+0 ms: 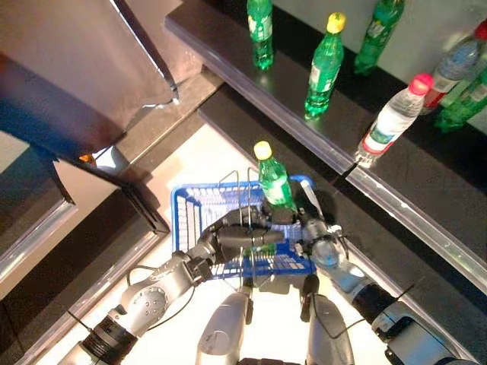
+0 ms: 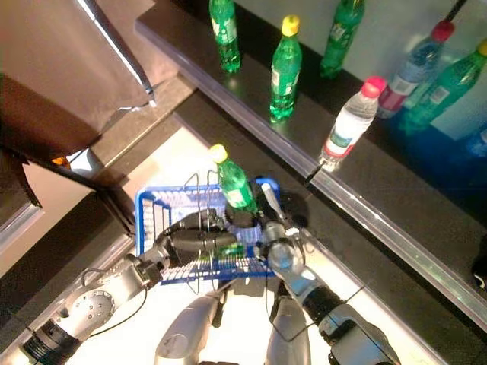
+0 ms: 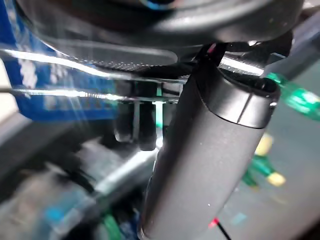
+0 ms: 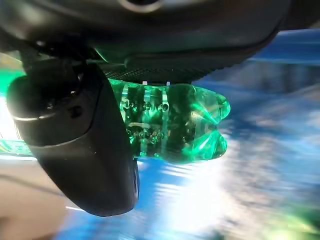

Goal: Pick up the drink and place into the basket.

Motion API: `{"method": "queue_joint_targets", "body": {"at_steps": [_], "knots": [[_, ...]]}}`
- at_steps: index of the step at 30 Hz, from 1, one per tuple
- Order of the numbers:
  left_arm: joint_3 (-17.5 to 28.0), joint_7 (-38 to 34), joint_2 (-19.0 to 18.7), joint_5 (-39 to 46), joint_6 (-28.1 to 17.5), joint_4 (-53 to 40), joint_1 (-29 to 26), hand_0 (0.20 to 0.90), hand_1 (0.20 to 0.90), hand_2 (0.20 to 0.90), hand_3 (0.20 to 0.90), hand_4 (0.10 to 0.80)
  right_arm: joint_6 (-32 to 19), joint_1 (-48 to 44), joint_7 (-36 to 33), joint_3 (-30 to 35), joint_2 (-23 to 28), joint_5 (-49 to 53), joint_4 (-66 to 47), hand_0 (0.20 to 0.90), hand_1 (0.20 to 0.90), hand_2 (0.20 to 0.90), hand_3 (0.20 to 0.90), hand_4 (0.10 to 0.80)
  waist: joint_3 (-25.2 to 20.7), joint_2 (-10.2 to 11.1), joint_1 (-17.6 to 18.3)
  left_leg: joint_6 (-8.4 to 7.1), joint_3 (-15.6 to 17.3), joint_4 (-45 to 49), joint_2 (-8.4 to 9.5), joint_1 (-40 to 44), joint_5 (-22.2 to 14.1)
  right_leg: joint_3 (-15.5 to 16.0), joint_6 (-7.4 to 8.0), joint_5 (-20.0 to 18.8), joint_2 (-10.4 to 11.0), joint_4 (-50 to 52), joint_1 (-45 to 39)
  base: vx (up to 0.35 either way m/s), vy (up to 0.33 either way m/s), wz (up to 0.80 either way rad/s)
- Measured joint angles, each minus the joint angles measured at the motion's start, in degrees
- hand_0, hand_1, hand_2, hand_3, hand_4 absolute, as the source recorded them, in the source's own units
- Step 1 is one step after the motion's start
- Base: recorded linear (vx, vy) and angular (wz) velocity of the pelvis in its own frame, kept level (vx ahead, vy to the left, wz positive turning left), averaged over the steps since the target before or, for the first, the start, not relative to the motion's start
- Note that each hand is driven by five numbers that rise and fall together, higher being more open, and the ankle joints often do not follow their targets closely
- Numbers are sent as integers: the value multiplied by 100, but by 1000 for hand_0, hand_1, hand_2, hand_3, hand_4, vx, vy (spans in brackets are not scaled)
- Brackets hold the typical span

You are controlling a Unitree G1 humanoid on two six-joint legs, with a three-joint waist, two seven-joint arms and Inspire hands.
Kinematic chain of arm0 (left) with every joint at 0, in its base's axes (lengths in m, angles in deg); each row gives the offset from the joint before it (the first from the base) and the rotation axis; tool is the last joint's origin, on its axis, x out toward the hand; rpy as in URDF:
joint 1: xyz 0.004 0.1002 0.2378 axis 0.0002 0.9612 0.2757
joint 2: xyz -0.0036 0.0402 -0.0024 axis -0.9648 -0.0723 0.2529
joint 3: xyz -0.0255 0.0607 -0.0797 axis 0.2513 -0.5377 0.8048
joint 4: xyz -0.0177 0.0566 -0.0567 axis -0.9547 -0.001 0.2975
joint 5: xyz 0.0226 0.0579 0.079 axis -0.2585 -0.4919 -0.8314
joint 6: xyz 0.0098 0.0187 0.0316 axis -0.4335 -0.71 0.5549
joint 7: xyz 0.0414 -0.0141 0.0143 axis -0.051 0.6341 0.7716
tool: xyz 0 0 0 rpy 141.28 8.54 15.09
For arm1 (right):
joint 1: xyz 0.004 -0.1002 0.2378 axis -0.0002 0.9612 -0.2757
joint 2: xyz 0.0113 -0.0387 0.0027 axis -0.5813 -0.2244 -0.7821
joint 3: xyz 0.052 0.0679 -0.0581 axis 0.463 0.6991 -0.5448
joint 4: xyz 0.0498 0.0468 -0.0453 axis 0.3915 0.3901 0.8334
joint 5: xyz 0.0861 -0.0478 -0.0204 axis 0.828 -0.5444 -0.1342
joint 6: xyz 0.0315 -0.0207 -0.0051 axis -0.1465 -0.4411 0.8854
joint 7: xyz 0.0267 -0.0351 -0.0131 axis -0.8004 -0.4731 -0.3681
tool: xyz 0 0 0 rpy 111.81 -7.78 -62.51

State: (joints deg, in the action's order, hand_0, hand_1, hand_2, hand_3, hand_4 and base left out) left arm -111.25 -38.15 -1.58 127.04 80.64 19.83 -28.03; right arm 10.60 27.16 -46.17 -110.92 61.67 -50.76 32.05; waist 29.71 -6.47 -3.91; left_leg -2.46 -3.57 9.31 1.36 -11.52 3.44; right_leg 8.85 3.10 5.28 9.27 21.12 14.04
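A green drink bottle (image 1: 274, 181) with a yellow cap stands nearly upright over the right part of the blue basket (image 1: 183, 207). My right hand (image 1: 318, 242) is shut on its lower half. In the right wrist view the bottle's base (image 4: 175, 125) sticks out past the thumb (image 4: 80, 145). I cannot tell whether the base touches the basket's bottom. My left hand (image 1: 242, 237) is curled round the basket's wire handles (image 1: 232, 182) over the middle of the basket. The left wrist view shows that thumb (image 3: 210, 150) under a wire (image 3: 75, 92).
A dark shelf (image 1: 228, 53) runs behind the basket. On it stand green bottles (image 1: 326, 65) and a clear water bottle (image 1: 392, 122) with a pink cap. A brown panel (image 1: 68, 68) stands to the left. The basket is over a pale floor (image 1: 205, 152).
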Motion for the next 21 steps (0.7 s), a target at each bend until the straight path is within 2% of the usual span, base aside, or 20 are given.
{"method": "queue_joint_targets", "body": {"at_steps": [3, 5, 9, 14, 19, 21], "knots": [[-39, 171, 274, 3, -76, 4, -234, 300, 300, 300, 200, 100, 1, 24, 91, -141, -122, 368, 282, 300, 300, 300, 200, 100, 41, -38, 59, -5, 24, -2, -14, -79, 12, 0, 25, -20, -15, 3, 92, -31, 12, -4], [-43, 186, 310, 2, -122, 12, -326, 300, 300, 300, 200, 100, -45, 18, 67, -46, -270, 836, 357, 300, 300, 300, 200, 100, 69, -63, 87, -6, 28, -11, -26, -90, 12, 2, 19, -22, -24, 11, 113, 0, 0, 0], [-41, 192, 336, -13, -275, 49, -516, 300, 300, 300, 200, 100, -460, 13, 36, 554, -677, 1974, 517, 300, 300, 300, 200, 100, 82, -88, 89, -1, 133, -21, -42, -140, 12, 8, 15, -10, -23, 15, 160, 0, 0, 0], [-20, 192, 372, -11, -356, 74, -764, 300, 300, 300, 200, 100, -729, -148, -42, 796, -751, 2150, 516, 300, 300, 300, 200, 100, 82, -88, 91, 5, 141, -22, -34, -175, 15, -4, 14, 5, -14, 55, 215, 0, 0, 0], [-19, 193, 547, 180, -352, 76, -784, 300, 300, 300, 200, 100, -688, -278, 13, 771, -762, 2149, 518, 300, 300, 300, 200, 100, 83, -87, 91, 4, 142, -17, -39, -174, 15, -5, 3, 26, -16, 94, 230, 30, -6, 0], [-32, 195, 611, 385, -339, 98, -823, 300, 300, 300, 200, 100, -513, -380, 154, 717, -754, 2145, 622, 300, 300, 300, 200, 100, 82, -85, 90, 4, 142, -6, -38, -173, 15, -6, 3, 27, -14, 107, 230, 17, -3, 0]]}}
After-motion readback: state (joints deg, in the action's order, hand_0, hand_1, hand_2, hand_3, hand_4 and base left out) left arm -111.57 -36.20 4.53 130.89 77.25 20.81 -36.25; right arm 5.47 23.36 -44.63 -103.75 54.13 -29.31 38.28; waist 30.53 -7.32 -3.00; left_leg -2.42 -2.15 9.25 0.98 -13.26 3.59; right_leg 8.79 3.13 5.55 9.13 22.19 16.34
